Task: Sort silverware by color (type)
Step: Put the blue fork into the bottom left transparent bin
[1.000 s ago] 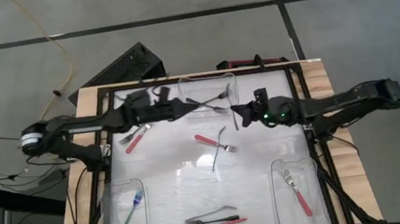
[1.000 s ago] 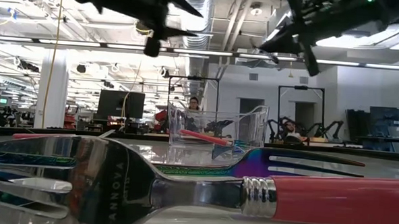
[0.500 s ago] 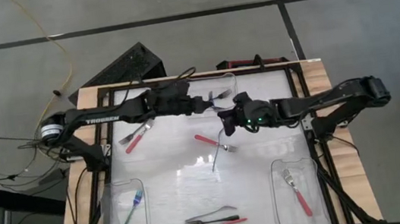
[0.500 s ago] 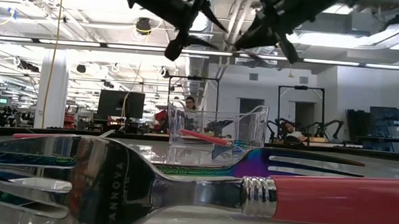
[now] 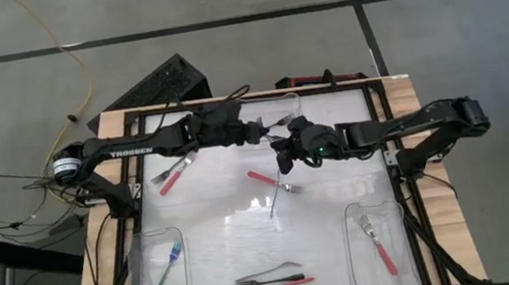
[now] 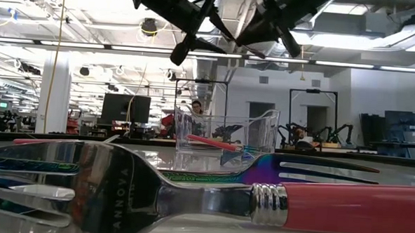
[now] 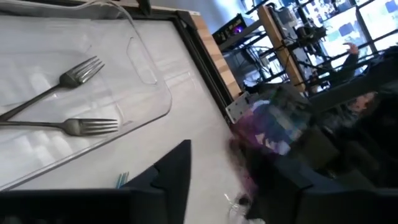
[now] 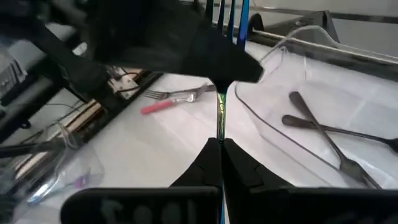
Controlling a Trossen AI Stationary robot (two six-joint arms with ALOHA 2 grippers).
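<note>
My right gripper [image 8: 221, 142] hangs over the far middle of the table [image 5: 280, 149], shut on a thin iridescent blue-green fork [image 8: 219, 106]. The fork's tines [image 8: 230, 15] point away from the gripper. My left gripper [image 5: 258, 132] is open and meets it there from the table's left. In the low view the left gripper [image 6: 196, 46] is high above the table. Two dark grey forks [image 7: 68, 99] lie in the clear far bin [image 5: 265, 112]. My right gripper pinches the blue fork's handle [image 8: 220, 127] between its two fingers. The fork runs on along the fingers and out past their ends, lifted clear of the table. My left gripper has a dark finger [image 8: 205, 50] in front of the fork's neck; I cannot tell whether it touches.
A red-handled fork [image 5: 173, 175] lies at the far left. A red-handled and a dark fork [image 5: 274, 184] cross mid-table, and more forks [image 5: 271, 280] lie at the near edge. The near-left bin [image 5: 158, 271] holds a blue fork and the near-right bin [image 5: 377, 244] a red one.
My right gripper has carried the blue fork toward the table's left. My left gripper has moved toward the table's right until the two meet over the far middle. Over the last half second both have barely shifted.
</note>
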